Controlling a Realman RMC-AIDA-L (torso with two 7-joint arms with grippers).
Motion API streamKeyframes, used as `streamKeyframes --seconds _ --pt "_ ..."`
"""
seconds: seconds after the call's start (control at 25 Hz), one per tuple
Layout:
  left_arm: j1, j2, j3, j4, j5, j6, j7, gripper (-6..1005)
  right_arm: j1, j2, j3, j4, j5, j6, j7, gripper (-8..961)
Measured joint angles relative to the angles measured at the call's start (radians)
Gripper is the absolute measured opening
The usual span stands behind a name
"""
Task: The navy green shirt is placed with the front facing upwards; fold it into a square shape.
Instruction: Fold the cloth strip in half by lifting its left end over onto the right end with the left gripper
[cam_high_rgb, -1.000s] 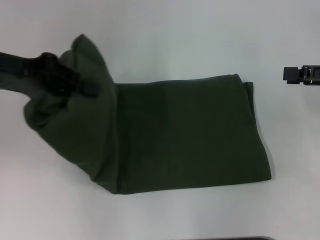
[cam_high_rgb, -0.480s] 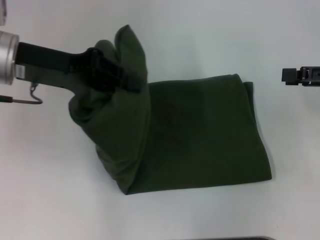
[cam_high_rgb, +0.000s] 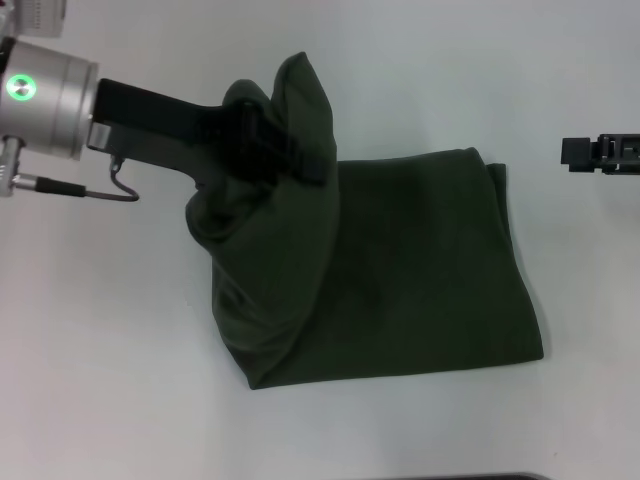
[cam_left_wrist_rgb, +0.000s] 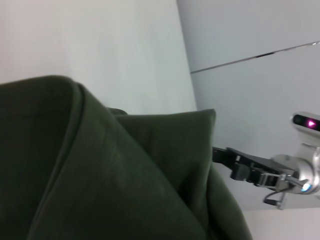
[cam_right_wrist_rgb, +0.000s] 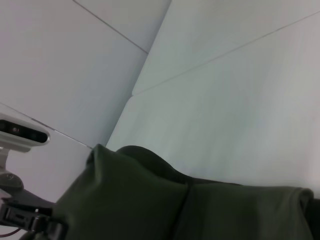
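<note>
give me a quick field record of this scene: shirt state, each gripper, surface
shirt: navy green shirt, already folded into a narrower block, its left end lifted and bunched
left gripper: left gripper shut on the raised end of the shirt, above the folded part
right gripper: right gripper off to the right of the shirt, not touching it
surface: white table
print: not visible on the upturned side
fold status: not yet square; the lifted end has not been laid down
</note>
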Motion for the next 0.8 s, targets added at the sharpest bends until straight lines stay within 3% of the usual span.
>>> streamKeyframes --seconds 0.36,0.48,0.8 --pt "-0.036 -0.006 0.259 -0.105 0.01 -0.123 -0.111 96 0.007 0.002 -0.005 0.0 0.0 0.015 0.005 674" --pt "-0.082 -0.007 0.333 -0.12 0.026 -0.159 -0.156 97 0.007 0.002 -0.01 0.0 0.0 0.029 0.011 674" --pt "-0.221 -0.029 0.396 -0.087 0.157 -0.238 -0.239 100 0.01 0.002 -0.012 0.0 0.0 0.043 0.016 674"
